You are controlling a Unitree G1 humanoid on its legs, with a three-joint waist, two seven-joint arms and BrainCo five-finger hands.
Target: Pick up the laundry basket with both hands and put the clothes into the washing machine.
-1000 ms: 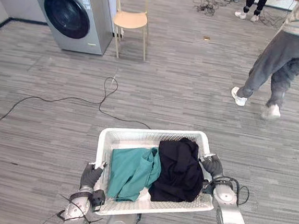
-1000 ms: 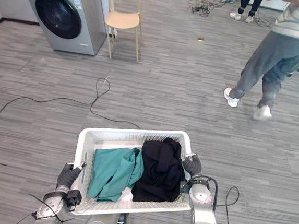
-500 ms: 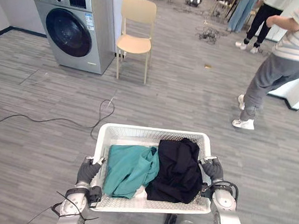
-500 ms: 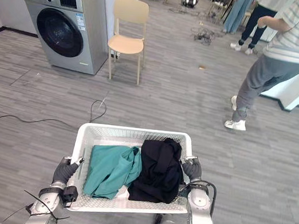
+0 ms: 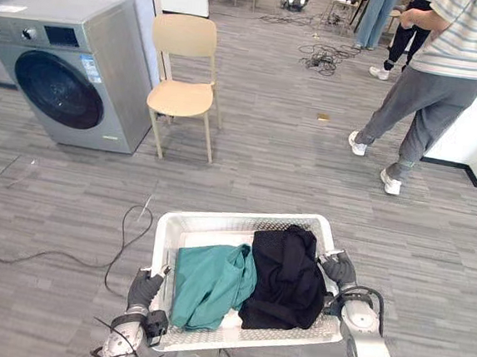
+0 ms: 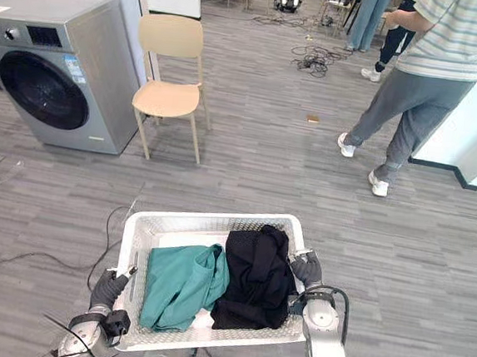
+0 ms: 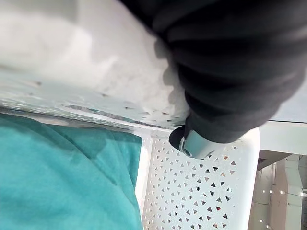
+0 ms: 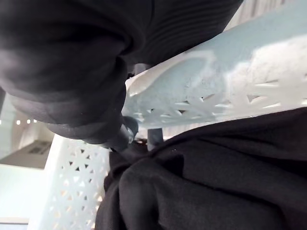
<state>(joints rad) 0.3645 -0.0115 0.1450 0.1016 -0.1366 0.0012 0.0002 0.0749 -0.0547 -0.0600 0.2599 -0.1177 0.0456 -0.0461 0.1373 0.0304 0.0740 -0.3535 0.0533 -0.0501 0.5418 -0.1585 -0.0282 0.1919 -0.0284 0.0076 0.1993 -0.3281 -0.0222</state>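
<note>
One basket at 6 o'clock. Two hands on it: left hand at 7, right hand at 5. Two garments inside: teal garment, black garment. One washer at 10, one chair at 11, three people at 1.

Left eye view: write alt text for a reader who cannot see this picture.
A white laundry basket with a teal garment and a black garment is gripped at its sides by the left robot hand and right robot hand. Farther off are a washing machine, a chair and a person.
</note>
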